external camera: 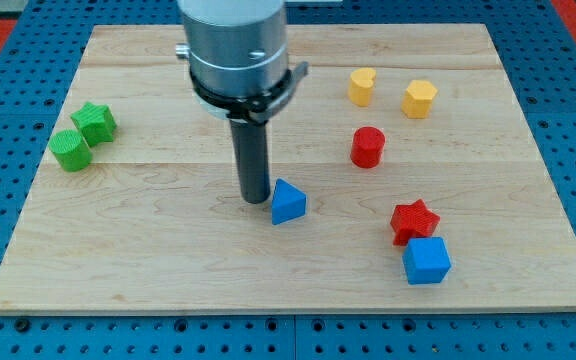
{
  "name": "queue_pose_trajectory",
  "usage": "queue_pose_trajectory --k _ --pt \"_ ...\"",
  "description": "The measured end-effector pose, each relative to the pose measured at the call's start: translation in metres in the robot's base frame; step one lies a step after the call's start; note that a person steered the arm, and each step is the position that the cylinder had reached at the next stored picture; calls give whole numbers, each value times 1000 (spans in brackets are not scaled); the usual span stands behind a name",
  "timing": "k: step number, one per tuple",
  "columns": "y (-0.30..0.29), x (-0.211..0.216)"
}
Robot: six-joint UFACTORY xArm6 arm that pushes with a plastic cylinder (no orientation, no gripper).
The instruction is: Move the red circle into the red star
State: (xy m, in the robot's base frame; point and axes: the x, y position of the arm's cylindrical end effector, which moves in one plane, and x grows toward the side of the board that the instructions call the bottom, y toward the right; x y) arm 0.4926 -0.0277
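Observation:
The red circle stands on the wooden board at the view's right of centre. The red star lies lower right of it, a clear gap between them. My tip rests on the board near the centre, just left of a blue triangle and almost touching it. The tip is well to the left of the red circle and below its level.
A blue cube touches the red star from below. A yellow heart and a yellow hexagon sit above the red circle. A green star and a green cylinder sit at the view's left. The board has edges all round.

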Motion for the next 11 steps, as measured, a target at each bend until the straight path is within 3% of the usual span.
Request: queue_pose_trajectory --k 2,4,5,7,8,9,10,11 --pt "72 -2" --pt "31 -98" --pt "91 -112" --pt "157 -40" --pt "152 -33" --pt "214 -76" --pt "268 -145" --pt "235 -179"
